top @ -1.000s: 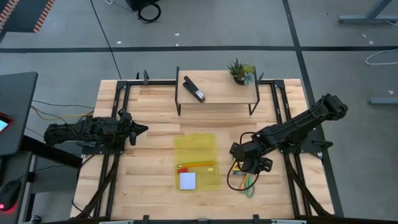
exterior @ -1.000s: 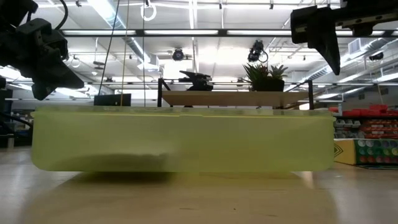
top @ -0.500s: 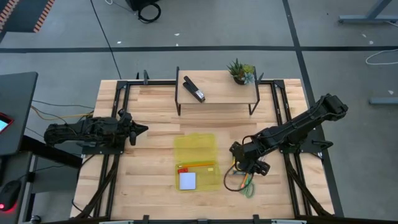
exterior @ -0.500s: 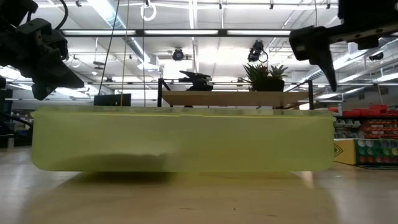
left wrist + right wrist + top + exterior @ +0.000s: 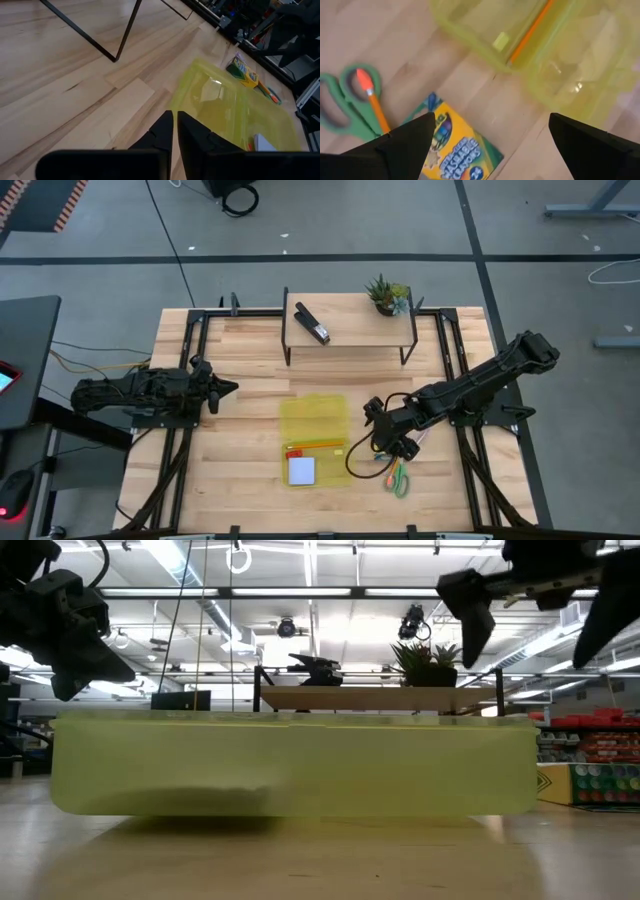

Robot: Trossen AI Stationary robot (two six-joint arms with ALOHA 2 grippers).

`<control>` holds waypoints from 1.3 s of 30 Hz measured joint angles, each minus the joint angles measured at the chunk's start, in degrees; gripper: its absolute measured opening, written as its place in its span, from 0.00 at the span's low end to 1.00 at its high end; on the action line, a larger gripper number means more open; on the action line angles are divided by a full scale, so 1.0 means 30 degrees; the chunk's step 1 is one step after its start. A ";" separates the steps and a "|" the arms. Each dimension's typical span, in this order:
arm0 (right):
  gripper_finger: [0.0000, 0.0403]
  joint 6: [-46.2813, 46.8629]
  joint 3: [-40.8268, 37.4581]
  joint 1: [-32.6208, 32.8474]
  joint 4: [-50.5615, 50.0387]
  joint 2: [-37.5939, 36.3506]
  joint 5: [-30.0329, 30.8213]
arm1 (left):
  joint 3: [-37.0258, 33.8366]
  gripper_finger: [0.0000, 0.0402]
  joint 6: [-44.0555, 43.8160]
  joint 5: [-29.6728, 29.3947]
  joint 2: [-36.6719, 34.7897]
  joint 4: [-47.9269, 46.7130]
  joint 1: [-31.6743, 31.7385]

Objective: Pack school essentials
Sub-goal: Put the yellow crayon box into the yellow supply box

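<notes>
One yellow plastic case [image 5: 315, 438]. Inside it: one orange pencil [image 5: 318, 446], one pale notepad [image 5: 301, 470]. Beside the case: one crayon box [image 5: 456, 154], one green-handled scissors [image 5: 398, 479], one orange pencil [image 5: 374, 100].

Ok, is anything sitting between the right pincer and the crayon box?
Nothing visible. The right pincer is open directly above the crayon box, bare wood around it. The green-handled scissors and an orange pencil lie beside the box, not over it.

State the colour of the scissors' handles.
Green; the scissors show best in the right wrist view, beside the crayon box.
</notes>
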 joint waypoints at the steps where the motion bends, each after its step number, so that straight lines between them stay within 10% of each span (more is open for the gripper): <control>1: 0.99 -0.0125 0.0131 0.0000 -0.0020 0.0000 0.0011 | 0.0000 0.07 -0.0007 -0.0002 0.0000 0.0007 0.0002; 39: 0.98 -0.9763 -0.3917 -0.1290 0.0148 0.0007 -0.1369 | 0.0007 0.10 -0.0007 0.0000 0.0000 0.0007 0.0000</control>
